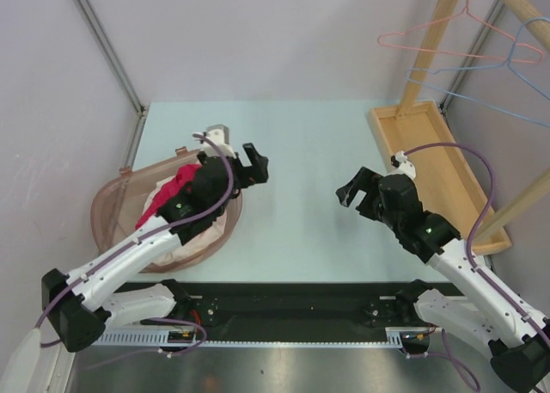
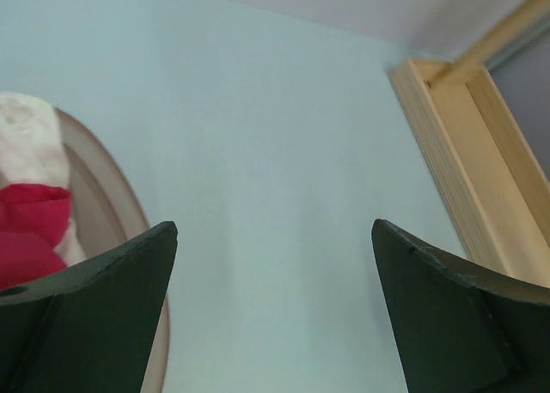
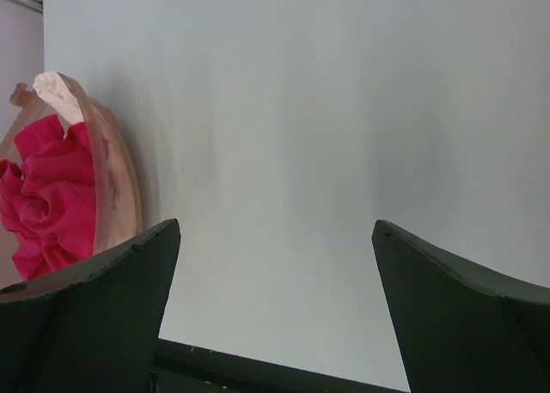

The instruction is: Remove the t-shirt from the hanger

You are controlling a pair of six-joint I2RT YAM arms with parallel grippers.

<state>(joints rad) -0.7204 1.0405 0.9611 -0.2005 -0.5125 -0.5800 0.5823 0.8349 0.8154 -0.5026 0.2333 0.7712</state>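
A red garment (image 1: 174,192) lies bunched with white cloth (image 1: 185,242) in a brown basket (image 1: 107,205) at the left. It also shows in the left wrist view (image 2: 30,230) and the right wrist view (image 3: 51,195). A pink hanger (image 1: 430,45) and a blue hanger (image 1: 524,56) hang bare on the wooden rack at the top right. My left gripper (image 1: 260,163) (image 2: 275,225) is open and empty, just right of the basket above the table. My right gripper (image 1: 346,195) (image 3: 276,224) is open and empty over the middle of the table.
A shallow wooden tray (image 1: 430,165) lies along the right side, also in the left wrist view (image 2: 464,144). The wooden rack post (image 1: 430,45) rises from its far end. The basket rim (image 3: 116,187) stands left of my right gripper. A black rail (image 1: 284,303) runs along the near edge.
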